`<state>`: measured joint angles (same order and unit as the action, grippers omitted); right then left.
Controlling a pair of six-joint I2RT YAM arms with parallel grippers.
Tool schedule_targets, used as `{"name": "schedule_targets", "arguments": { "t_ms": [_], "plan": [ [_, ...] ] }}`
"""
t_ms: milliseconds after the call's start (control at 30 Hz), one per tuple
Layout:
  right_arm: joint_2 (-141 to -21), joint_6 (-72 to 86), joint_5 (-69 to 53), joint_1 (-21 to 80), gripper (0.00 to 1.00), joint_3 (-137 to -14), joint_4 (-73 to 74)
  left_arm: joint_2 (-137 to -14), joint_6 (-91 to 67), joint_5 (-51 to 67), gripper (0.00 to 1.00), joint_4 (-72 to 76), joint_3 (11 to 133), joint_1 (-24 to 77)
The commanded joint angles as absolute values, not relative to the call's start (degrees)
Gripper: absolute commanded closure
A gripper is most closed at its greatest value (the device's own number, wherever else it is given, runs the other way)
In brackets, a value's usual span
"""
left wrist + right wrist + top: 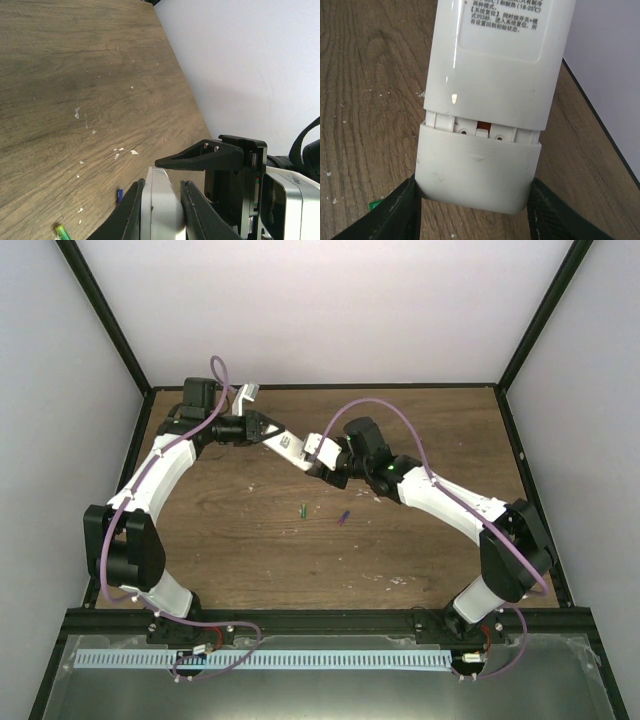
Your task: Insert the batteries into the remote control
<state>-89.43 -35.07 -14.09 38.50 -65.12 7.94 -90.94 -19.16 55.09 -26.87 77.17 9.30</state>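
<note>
Left tool (272,432) pinches one end of the remote control (292,447), right tool (318,455) pinches its battery cover (477,172) end; long axis runs tool to tool, off the counter (420,540). Green battery (303,509) and purple battery (343,517) lie loose below, toward the bases, nearer the right tool

Both grippers are busy at 12 o'clock of the table (420,550). The left gripper (275,433) clamps the remote control (293,448) from its 10 o'clock end and the right gripper (314,456) from its 4 o'clock end, so you get no lane between them. Open board sits at 6 o'clock of the remote. The green battery (302,509) and purple battery (343,517) lie there, apart, bare wood all round. Your right forearm (440,498) hangs at 2 o'clock of the purple one. Your left arm (150,480) walls the 9 o'clock side. The frame rails (320,387) close 9, 12 and 3.
</note>
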Motion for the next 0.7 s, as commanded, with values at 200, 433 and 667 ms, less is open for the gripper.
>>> {"name": "schedule_targets", "arguments": {
  "t_ms": [200, 433, 667],
  "plan": [
    [-91.0, -36.3, -10.9, 37.6, 0.72, -65.4, 14.1, -90.0, -18.1, 52.9, 1.0, -26.9, 78.8, 7.5],
    [-91.2, -36.2, -10.1, 37.1, 0.72, -64.2, 14.6, -90.3, -17.4, 52.2, 1.0, -28.1, 79.9, 7.4],
    [-91.1, -36.5, -9.6, 36.0, 0.72, -63.7, 14.7, -90.2, -16.9, 51.7, 1.0, -28.8, 79.8, 7.1]
  ]
}}
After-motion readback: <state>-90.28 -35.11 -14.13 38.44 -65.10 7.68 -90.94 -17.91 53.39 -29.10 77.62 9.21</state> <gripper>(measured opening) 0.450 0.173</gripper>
